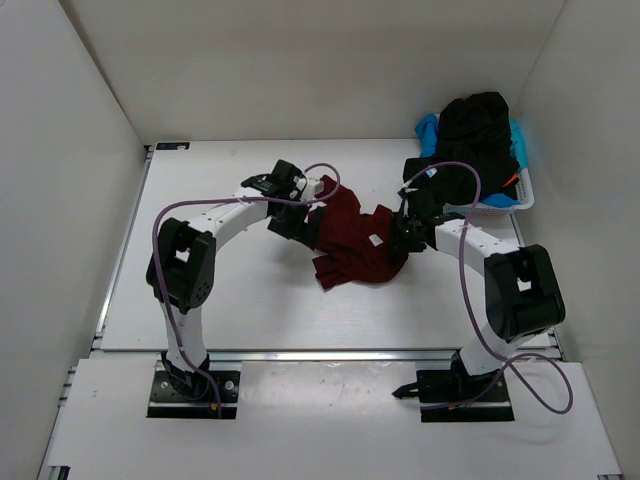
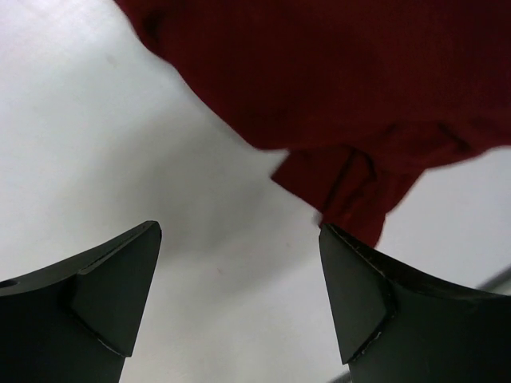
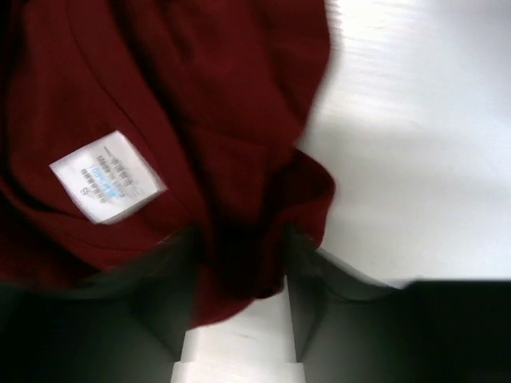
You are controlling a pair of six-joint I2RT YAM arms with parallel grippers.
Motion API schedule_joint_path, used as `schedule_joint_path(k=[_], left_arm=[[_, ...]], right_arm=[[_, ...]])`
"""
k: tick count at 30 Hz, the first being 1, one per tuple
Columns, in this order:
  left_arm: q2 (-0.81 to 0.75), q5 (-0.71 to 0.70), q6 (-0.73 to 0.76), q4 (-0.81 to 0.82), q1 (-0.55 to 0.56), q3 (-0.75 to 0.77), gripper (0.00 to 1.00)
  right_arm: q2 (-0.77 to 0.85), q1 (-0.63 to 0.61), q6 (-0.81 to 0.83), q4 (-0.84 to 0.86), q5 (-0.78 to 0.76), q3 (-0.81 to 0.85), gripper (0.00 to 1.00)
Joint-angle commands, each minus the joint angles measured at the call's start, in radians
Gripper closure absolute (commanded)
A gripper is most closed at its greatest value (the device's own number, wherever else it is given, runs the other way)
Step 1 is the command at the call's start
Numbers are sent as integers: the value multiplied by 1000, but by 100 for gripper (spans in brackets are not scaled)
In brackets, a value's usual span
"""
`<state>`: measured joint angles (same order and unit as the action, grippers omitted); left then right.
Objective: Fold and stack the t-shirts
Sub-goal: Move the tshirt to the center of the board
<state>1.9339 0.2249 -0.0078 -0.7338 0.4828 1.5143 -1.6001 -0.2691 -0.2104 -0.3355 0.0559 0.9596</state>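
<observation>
Dark red cloth sits bunched mid-table: the dark red t-shirt [image 1: 350, 235] lies crumpled on the table [image 1: 200, 300] between the 2 arms, not yet spread flat. The other t-shirts, a black t-shirt [image 1: 478, 125] on top and a light blue t-shirt [image 1: 428, 130] under it, are heaped in the white basket [image 1: 500, 207] at the far right.

The step in hand looks like taking 2 holds on the shirt so it can be pulled out flat. The left gripper [image 2: 239, 231] stands wide open with nothing between its fingers, just beside the shirt's left edge. The right gripper [image 3: 239, 263] has a fold of red cloth between its fingers, but blur hides whether that fold is pinched. To do this well, I judge each gripper should take a single edge layer, not a wad, at points well apart.

Only the top view shows the whole heap and both arms. Only the right wrist view shows the white label [image 3: 108, 177] clearly and the fold between the fingers. Only the left wrist view shows a small flap of cloth touching that gripper's right fingertip
</observation>
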Motion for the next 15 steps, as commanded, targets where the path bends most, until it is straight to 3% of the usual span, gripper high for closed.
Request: schedule_joint_path(k=[1,2,3,11,15], left_arm=[[-70,108,6,-26,19,-70,9],[-84,114,8,-32,36,-94,10],[-90,113,29,-32,46,-111,11],[-70,-27,-36,68,209,-184,8],[-4,-36,-67,83,218,-141,16]], right_arm=[[-40,-10,-12,69,129,57,72],[-53,-2,-21,72,151,65,91],[-47,-1,-23,69,153,76,100],[104,8,-52,53,165,22,100],[160,-15,-47,87,145,-10,100]])
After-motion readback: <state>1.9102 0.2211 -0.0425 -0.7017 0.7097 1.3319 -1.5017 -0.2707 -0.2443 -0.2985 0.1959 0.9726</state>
